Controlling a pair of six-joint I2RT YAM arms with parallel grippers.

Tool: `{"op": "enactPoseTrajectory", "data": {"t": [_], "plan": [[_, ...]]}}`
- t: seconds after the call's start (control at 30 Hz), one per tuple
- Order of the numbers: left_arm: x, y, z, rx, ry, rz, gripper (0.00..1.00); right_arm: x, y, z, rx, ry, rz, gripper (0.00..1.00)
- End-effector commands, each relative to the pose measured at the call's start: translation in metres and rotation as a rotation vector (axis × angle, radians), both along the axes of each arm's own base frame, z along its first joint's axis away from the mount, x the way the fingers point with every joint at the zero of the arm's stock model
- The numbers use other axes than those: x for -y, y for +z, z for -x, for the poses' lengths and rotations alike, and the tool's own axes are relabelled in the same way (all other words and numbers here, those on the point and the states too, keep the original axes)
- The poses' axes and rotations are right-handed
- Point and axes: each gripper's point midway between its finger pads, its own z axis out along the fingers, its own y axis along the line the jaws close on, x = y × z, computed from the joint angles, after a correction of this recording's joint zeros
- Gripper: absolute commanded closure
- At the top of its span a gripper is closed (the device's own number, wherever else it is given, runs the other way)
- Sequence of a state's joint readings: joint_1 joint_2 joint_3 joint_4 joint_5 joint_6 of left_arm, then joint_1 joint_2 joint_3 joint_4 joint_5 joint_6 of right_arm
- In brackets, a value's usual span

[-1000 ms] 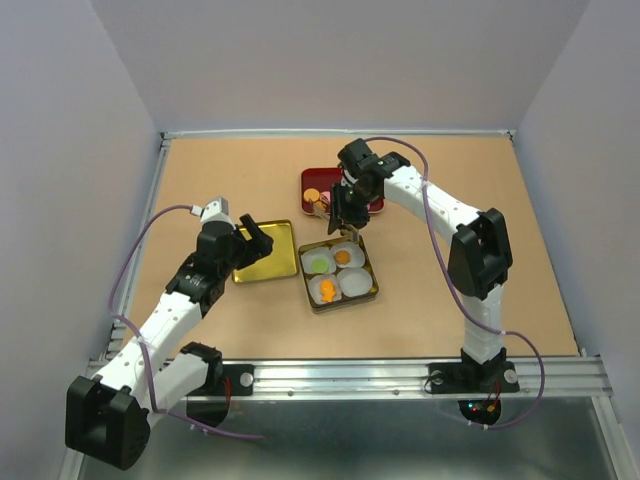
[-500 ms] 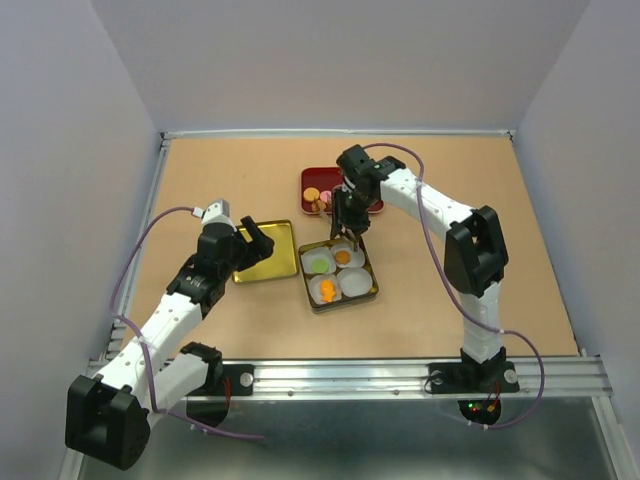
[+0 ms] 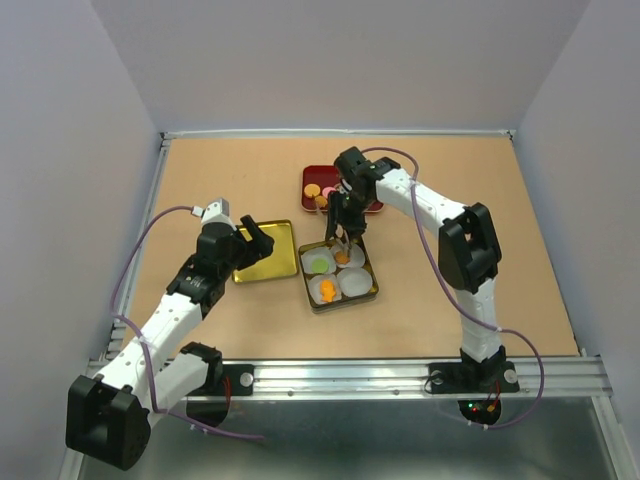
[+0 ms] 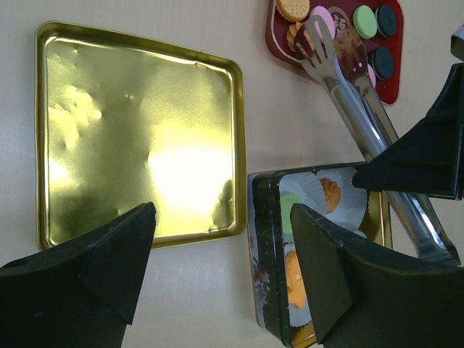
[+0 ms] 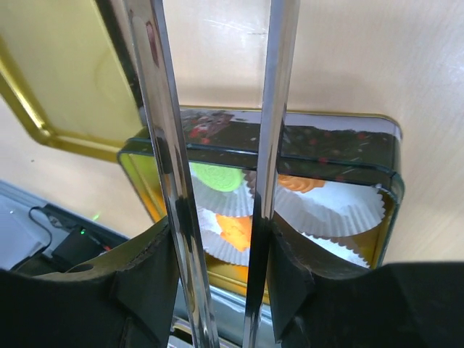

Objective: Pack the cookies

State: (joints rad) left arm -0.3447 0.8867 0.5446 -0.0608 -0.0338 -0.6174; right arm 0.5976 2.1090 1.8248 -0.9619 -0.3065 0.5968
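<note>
Cookies (image 4: pixel 365 20) in tan, pink, green and dark colours lie in a red tray (image 3: pixel 374 204), also seen in the left wrist view (image 4: pixel 394 93). My right gripper (image 3: pixel 343 216) (image 5: pixel 217 250) is shut on metal tongs (image 4: pixel 362 123) (image 5: pixel 161 138). The tong tips (image 4: pixel 326 40) rest over the tray's cookies; I cannot tell if they grip one. A dark tin (image 3: pixel 372 290) (image 5: pixel 319 145) holds white paper cups with a green cookie (image 5: pixel 217 176) and two orange ones (image 5: pixel 299 183). My left gripper (image 3: pixel 250 238) (image 4: pixel 221 246) is open and empty beside the tin.
A gold lid (image 3: pixel 262 252) (image 4: pixel 138 130) lies open-side up left of the tin. The table has a raised metal rim (image 3: pixel 160 200) on the left and back. A metal rail (image 3: pixel 340 375) runs along the near edge.
My right gripper has moved slightly down, lowering the tongs. The left arm has not moved.
</note>
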Motion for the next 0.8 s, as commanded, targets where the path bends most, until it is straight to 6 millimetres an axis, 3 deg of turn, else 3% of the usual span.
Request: {"op": "enactPoseTrajectory", "data": {"t": [0.0,0.2,0.53,0.77], "plan": [[0.001,0.004,-0.003,0.036,-0.012,0.004,0.14,-0.022,0.044,-0.01,0.064,0.01,-0.113,0.49],[0.001,0.006,-0.002,0.044,-0.012,0.009,0.14,-0.022,0.032,-0.008,0.025,0.007,-0.087,0.49],[-0.001,0.007,0.001,0.054,-0.006,0.018,0.14,0.003,0.011,-0.004,-0.017,-0.002,0.066,0.49],[0.0,0.004,0.001,0.051,-0.01,0.025,0.14,-0.003,0.012,-0.011,-0.023,-0.001,0.053,0.49]]}}
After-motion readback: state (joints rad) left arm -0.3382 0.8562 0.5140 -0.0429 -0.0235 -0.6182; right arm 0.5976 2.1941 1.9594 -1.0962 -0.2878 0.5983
